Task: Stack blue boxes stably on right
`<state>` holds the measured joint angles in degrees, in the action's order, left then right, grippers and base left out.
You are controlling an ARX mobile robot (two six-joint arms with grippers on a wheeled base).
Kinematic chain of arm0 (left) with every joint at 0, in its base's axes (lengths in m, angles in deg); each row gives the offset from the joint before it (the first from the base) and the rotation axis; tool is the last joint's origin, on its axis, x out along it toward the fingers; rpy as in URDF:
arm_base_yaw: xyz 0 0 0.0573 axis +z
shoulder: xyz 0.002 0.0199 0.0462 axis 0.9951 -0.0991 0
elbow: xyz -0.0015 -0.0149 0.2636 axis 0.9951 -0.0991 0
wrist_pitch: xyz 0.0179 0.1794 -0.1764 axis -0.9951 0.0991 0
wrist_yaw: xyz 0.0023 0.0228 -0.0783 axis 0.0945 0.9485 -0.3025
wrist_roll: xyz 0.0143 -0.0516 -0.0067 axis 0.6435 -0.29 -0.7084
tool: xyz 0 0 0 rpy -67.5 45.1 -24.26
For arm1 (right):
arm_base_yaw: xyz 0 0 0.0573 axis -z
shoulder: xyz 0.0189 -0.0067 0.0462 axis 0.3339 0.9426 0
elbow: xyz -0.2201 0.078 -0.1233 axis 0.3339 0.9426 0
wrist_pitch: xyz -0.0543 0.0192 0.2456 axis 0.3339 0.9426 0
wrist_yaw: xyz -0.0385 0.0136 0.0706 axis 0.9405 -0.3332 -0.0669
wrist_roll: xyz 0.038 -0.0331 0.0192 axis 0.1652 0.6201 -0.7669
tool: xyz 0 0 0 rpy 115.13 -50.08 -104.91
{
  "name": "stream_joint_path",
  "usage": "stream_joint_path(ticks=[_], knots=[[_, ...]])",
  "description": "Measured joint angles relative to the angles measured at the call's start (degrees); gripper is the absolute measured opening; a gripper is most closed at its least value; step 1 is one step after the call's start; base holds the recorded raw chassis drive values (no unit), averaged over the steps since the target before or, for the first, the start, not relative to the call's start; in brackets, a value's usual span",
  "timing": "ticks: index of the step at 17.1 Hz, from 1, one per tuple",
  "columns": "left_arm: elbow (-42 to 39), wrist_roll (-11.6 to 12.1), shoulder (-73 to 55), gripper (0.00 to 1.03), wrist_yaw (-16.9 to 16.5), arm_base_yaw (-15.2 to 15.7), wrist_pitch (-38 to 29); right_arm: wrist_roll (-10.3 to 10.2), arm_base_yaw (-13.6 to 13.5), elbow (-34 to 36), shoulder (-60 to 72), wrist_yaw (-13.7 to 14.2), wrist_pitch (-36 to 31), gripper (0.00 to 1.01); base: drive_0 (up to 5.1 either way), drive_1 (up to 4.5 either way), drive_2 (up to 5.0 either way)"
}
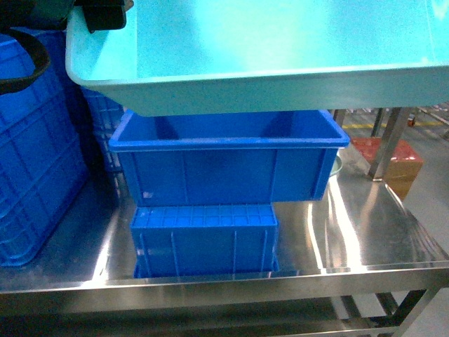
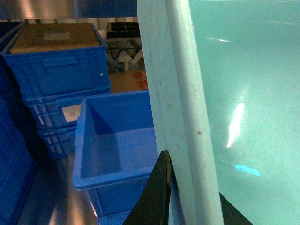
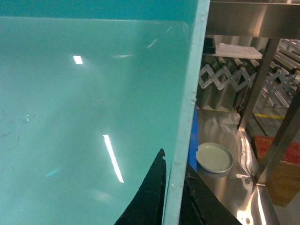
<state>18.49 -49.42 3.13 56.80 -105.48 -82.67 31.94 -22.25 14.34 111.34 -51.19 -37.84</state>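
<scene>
The pale turquoise tub hangs high in the air across the top of the head view, carried by both arms. My left gripper is shut on the tub's left rim, with one black finger outside and the other inside. On the opposite wall my right gripper is shut the same way. Below the tub, the royal-blue crate stands open-topped and empty on the steel table. Its inside shows in the left wrist view.
Tall blue ribbed crates are stacked at the left, the top one holding a cardboard sheet. A pale round dish lies on the table just right of the royal-blue crate. A table post and a red-topped carton stand at the right.
</scene>
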Motion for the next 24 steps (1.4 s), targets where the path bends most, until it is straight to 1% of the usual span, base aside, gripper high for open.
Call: stream_joint_path(ticks=[2, 6, 9, 22, 24], knots=[[0.0, 0.0, 0.0, 0.06, -0.02, 0.0, -0.15, 0.0, 0.0, 0.0, 0.0, 0.0, 0.0, 0.07, -0.9, 3.26, -5.0], [0.04, -0.02, -0.33, 0.06, -0.02, 0.0, -0.02, 0.0, 0.0, -0.02, 0.11, 0.02, 0.02, 0.07, 0.3, 0.3, 0.3], [0.07, -0.02, -0.28, 0.06, -0.04, 0.0, -0.13, 0.02, 0.02, -0.02, 0.09, 0.02, 0.17, 0.07, 1.0, 1.04, 1.0], [0.07, 0.0, -0.28, 0.06, -0.04, 0.0, -0.22, 0.0, 0.0, -0.02, 0.07, 0.02, 0.02, 0.07, 2.0, 1.95, 2.0], [0.04, 0.02, -0.02, 0.06, -0.04, 0.26, 0.07, 0.02, -0.24, -0.02, -0.11, 0.09, 0.02, 0.07, -0.1, 3.77, -4.0]])
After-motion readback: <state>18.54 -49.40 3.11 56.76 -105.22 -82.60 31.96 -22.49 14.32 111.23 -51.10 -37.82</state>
